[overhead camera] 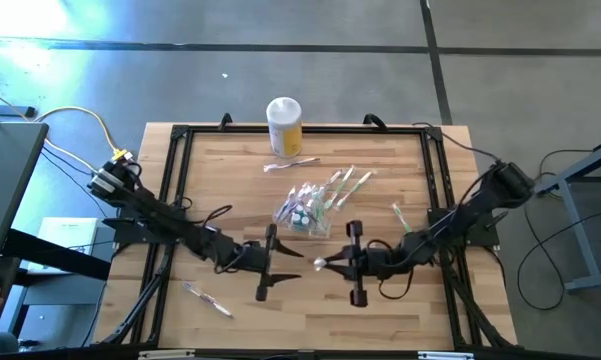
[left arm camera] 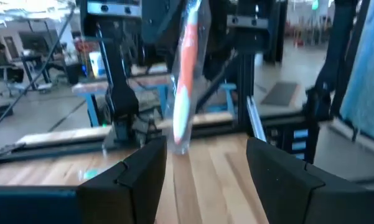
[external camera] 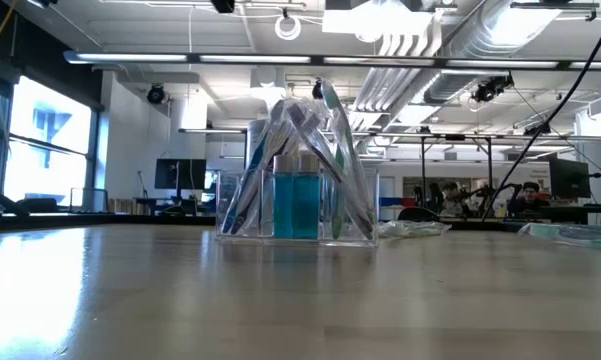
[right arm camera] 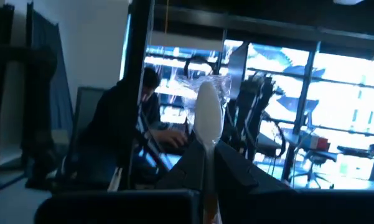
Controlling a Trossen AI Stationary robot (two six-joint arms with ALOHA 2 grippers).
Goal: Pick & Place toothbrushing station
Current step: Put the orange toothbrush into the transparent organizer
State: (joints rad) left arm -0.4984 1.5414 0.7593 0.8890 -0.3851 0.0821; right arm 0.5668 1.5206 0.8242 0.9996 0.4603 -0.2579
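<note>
**A:** Where are my jaws?

**B:** Your left gripper [overhead camera: 298, 252] and right gripper [overhead camera: 321, 265] face each other, nearly touching, over the desk [overhead camera: 240, 210].

**A:** And the toothbrushing station [overhead camera: 308, 212]?

**B:** Just beyond both, toothbrushes fanned out. The yellow jar [overhead camera: 284, 127] stands farther beyond.

site: open-plan lab/workshop | evidence: exposed ceiling ducts [external camera: 420, 40], monitors [external camera: 180, 172], workbenches, black-framed wooden table [overhead camera: 180, 310]

The high view looks straight down on the whole table [overhead camera: 380, 310]. The low view sits at tabletop height, facing the clear container [external camera: 298, 200] close up, shared with the overhead. Each wrist view looks forward past its own fingers into the room
</note>
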